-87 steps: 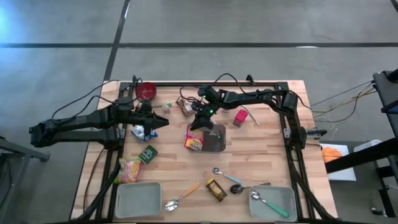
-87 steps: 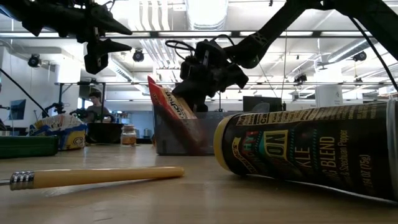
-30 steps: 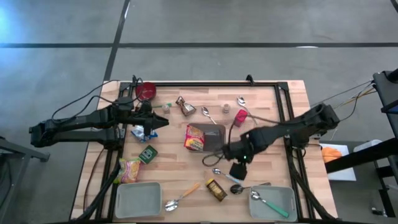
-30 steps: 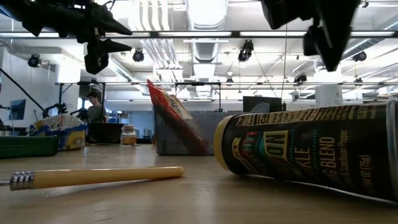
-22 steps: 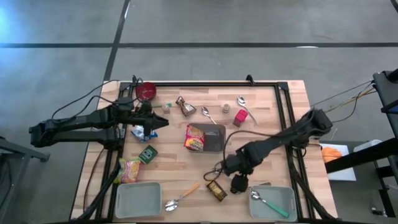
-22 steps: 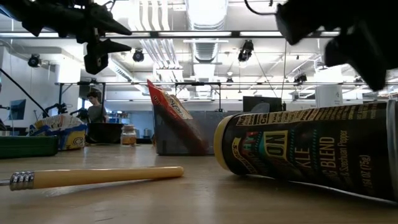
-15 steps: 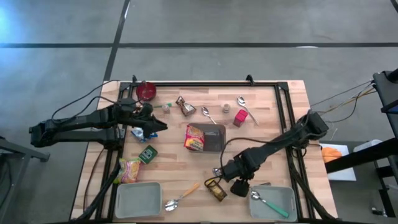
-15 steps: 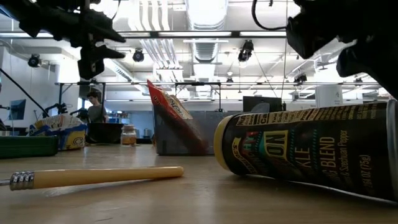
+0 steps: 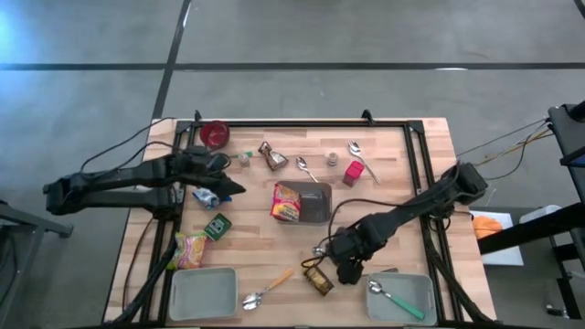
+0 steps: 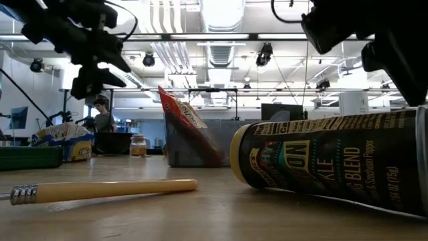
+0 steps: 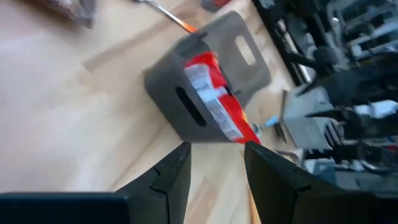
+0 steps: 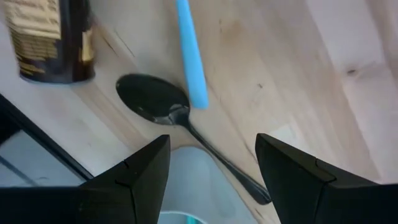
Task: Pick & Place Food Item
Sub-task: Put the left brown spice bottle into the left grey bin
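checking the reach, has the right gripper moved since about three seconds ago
Yes. In the high view the right gripper has left the grey bin at mid-table and swung toward the near edge, now over the black spoon beside the dark jar.

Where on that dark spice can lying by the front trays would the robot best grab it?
Probably across the middle of its round body, coming straight down. The spice can lies on its side on the table, so its curved flanks face outward for two fingers to pinch. The right gripper, jaws open, hovers close beside it, above a dark spoon.
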